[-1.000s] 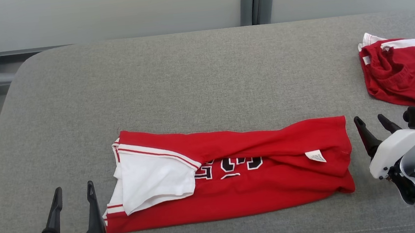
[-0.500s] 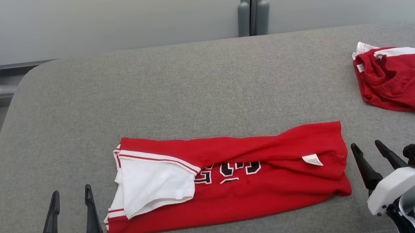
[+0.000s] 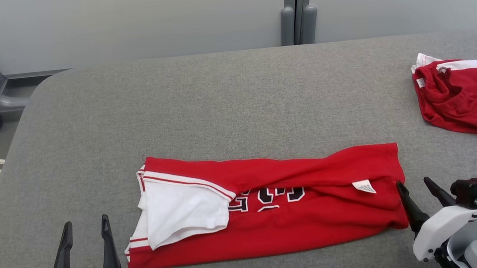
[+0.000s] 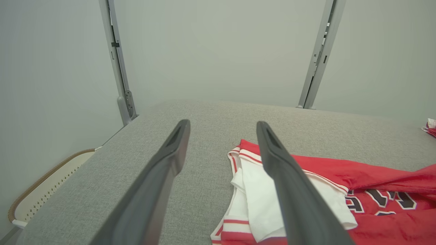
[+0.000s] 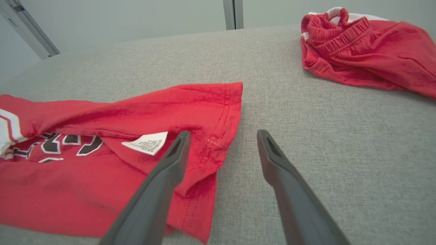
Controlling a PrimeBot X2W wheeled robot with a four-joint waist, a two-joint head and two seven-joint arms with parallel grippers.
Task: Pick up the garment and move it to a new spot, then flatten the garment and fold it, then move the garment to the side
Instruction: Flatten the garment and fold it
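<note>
Red jersey (image 3: 268, 212) lies folded into a long strip at lower centre of the head view, on the grey padded table (image 3: 227, 104). White panel (image 3: 182, 209) is turned over at its left end, and a small white label (image 3: 364, 186) sits near its right end. Top layer is wrinkled and twisted, not flat.

At lower right the right gripper (image 3: 413, 183) is spread wide and holds nothing. In the right wrist view one finger (image 5: 160, 190) overlaps the jersey's hem and the other is over bare table; touching or just above, cannot tell. At lower left the left gripper (image 3: 86, 222) is also spread and empty, just beside the jersey's left end. A second red garment (image 3: 465, 101) is bunched at upper right, well apart.

Risks: a pinch at this hem may catch only the top layer, so the fold slides open. A pull from one end alone could skew the strip. Wrinkles left in would likely make the next fold lumpy.
</note>
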